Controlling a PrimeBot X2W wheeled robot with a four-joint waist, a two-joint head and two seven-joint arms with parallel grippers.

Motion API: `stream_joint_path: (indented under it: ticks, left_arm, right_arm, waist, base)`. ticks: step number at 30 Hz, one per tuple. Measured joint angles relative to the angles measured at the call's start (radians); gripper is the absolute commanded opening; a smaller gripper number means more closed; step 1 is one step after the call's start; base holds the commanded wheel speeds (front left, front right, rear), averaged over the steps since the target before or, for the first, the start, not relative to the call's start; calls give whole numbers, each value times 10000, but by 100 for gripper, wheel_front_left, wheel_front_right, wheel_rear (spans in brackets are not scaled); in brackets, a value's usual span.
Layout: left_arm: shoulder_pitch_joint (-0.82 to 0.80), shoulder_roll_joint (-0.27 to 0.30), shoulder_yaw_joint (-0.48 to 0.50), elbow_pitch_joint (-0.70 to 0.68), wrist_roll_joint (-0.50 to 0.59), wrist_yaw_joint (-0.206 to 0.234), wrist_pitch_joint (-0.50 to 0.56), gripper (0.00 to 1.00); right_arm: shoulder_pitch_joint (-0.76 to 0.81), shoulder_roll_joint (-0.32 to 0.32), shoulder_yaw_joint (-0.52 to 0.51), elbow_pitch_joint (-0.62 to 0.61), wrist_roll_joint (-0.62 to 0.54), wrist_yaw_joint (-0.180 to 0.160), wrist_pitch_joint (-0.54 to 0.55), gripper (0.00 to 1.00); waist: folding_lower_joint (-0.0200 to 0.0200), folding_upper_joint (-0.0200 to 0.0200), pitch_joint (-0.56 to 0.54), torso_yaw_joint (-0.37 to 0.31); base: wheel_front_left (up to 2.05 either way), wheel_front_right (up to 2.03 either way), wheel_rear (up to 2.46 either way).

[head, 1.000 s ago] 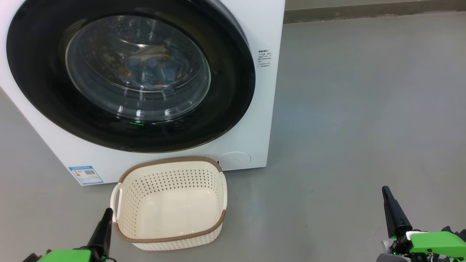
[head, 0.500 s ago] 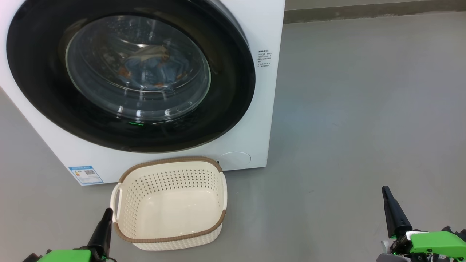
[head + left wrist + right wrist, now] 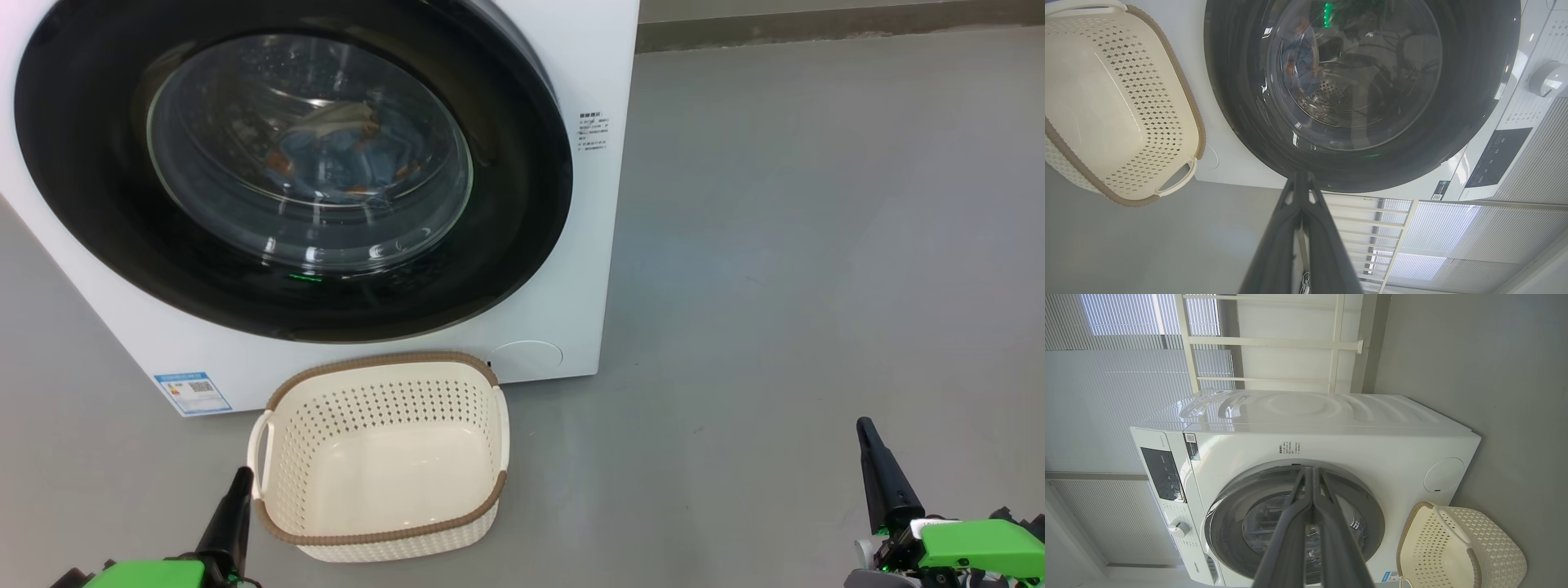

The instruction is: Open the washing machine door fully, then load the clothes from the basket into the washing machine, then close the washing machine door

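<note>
Zero change since a second ago. My left claw (image 3: 242,476), 7 o'clock, pressed together; basket (image 3: 384,359), 6 o'clock, empty; clothes (image 3: 343,163) behind the shut washing machine door (image 3: 510,245), 11 o'clock; right claw (image 3: 865,429), 5 o'clock, pressed together. Task looks done.

no word or number is legible. the washer (image 3: 600,269) front carries a blue sticker (image 3: 193,393) with a qr code, a block of tiny dark print (image 3: 593,131) near its right edge, and a small qr label (image 3: 1190,438) by the dark panel (image 3: 1163,473), all too small to read.
</note>
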Motion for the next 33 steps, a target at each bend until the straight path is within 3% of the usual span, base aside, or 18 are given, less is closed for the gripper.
stream_joint_path:
  ticks: [33]
  left_arm:
    - [0, 0, 0, 0, 0, 0, 0, 0]
  right_arm:
    - [0, 0, 0, 0, 0, 0, 0, 0]
  waist:
    - [0, 0, 0, 0]
  base:
    - [0, 0, 0]
